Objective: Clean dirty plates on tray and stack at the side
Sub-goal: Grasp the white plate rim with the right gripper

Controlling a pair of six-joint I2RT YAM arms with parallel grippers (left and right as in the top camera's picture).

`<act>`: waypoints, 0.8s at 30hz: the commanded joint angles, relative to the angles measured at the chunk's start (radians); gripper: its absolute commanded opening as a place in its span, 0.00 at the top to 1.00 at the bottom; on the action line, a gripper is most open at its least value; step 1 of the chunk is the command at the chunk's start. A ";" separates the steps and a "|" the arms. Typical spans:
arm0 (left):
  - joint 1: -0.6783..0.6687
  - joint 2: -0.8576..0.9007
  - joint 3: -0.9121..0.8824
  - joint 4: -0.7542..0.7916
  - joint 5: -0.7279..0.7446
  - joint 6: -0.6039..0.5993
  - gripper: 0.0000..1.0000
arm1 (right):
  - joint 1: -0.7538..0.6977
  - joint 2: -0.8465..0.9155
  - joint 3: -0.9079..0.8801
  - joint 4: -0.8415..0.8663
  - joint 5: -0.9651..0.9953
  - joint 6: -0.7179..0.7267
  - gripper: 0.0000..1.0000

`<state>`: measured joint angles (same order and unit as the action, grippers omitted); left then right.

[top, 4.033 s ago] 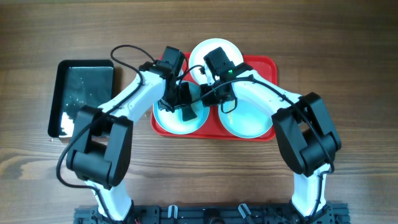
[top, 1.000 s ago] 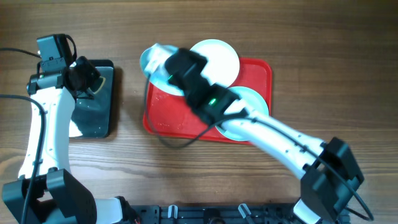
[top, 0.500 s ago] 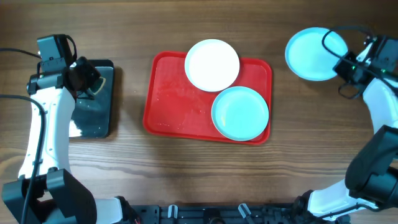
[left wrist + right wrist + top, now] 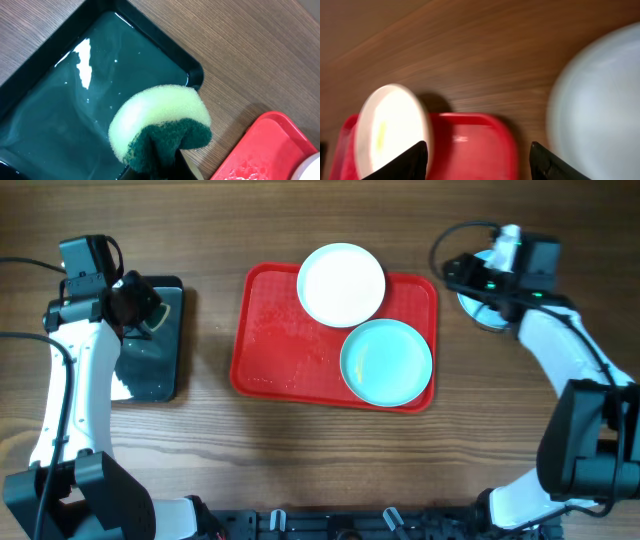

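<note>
While the left gripper [image 4: 136,306] clenches a yellow-green sponge [image 4: 162,122] over the black tray [image 4: 55,105] (water pooled inside), the right gripper [image 4: 477,149] hangs spread and empty above a turquoise plate [image 4: 480,315] on the table [image 4: 300,465]. A white plate [image 4: 340,283] and a second turquoise plate [image 4: 386,362], 2 in all, sit on the red tray [image 4: 275,345].

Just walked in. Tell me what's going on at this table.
The left gripper is shut on a yellow-and-green sponge, holding it over the wet black rectangular tray. The right gripper, open and empty, hangs by a pale turquoise round plate lying on the wooden table, off to the side. The large red plastic tray holds two more plates, a white one with a yellow smear and a second turquoise one.
</note>
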<state>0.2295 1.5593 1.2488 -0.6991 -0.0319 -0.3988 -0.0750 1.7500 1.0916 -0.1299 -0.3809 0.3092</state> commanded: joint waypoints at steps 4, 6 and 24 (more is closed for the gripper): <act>0.003 -0.014 0.014 0.008 0.027 -0.006 0.96 | 0.305 0.207 -0.002 0.211 0.222 -0.030 0.34; 0.003 -0.014 0.014 0.010 0.028 -0.006 0.96 | 0.359 0.225 0.002 0.216 0.241 -0.129 0.33; -0.048 0.011 0.013 0.014 0.243 0.002 0.96 | 0.485 0.333 0.002 0.324 0.134 -0.179 0.96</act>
<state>0.2249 1.5593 1.2488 -0.6903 0.1234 -0.3988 0.3645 2.0613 1.0874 0.2401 -0.1581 0.1329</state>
